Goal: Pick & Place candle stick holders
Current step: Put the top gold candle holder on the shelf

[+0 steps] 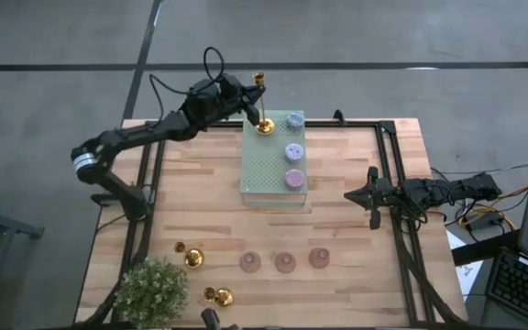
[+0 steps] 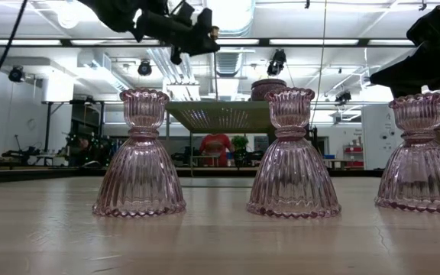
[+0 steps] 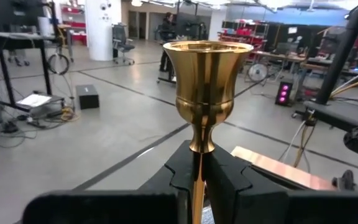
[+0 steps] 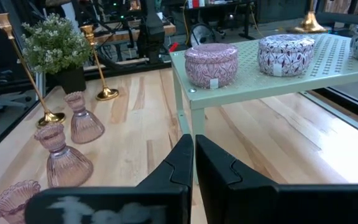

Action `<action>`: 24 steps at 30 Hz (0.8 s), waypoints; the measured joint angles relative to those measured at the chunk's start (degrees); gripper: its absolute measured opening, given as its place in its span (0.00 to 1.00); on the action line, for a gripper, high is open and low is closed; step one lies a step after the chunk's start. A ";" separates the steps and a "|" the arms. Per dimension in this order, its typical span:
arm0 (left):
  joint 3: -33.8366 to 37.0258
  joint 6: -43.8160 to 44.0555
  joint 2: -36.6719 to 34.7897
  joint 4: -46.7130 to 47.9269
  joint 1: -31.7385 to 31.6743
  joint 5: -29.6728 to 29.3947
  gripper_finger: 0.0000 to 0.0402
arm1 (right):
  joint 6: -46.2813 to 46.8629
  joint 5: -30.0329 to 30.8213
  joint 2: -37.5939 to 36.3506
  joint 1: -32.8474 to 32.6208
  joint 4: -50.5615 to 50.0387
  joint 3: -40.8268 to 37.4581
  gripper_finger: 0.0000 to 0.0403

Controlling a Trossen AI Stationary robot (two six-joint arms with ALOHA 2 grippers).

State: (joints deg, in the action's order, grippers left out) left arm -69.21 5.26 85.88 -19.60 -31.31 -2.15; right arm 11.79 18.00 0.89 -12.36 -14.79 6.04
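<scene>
Left wrist view: left pincer (image 3: 197,177) pinching slim stem of shiny gold holder (image 3: 207,81).

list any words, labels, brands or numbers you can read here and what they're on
None can be read.
The pink tin on the green perforated stand carries a small white sticker, too small to read.
The gold candle stick holder in the left end effector shows no marking.

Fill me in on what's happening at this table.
The left gripper is shut on a gold candle holder, its base on the far end of the green perforated stand beside three squat round tins. Three pink glass holders and two gold ones stand on the table. The right gripper waits, shut.
</scene>
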 joint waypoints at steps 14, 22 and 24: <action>-1.01 -0.50 4.74 -5.23 -0.22 0.99 0.07 | 0.00 0.00 0.00 0.02 0.00 0.00 0.03; -1.12 -0.44 5.61 -6.40 -0.24 0.92 0.07 | 0.02 0.00 0.00 0.00 0.00 0.00 0.03; -1.12 -0.47 5.88 -6.44 -0.24 0.90 0.07 | 0.02 0.01 0.00 0.02 0.00 0.00 0.03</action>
State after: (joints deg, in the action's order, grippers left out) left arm -70.32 4.80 91.76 -26.04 -31.55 -1.25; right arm 11.81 18.01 0.89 -12.34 -14.79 6.04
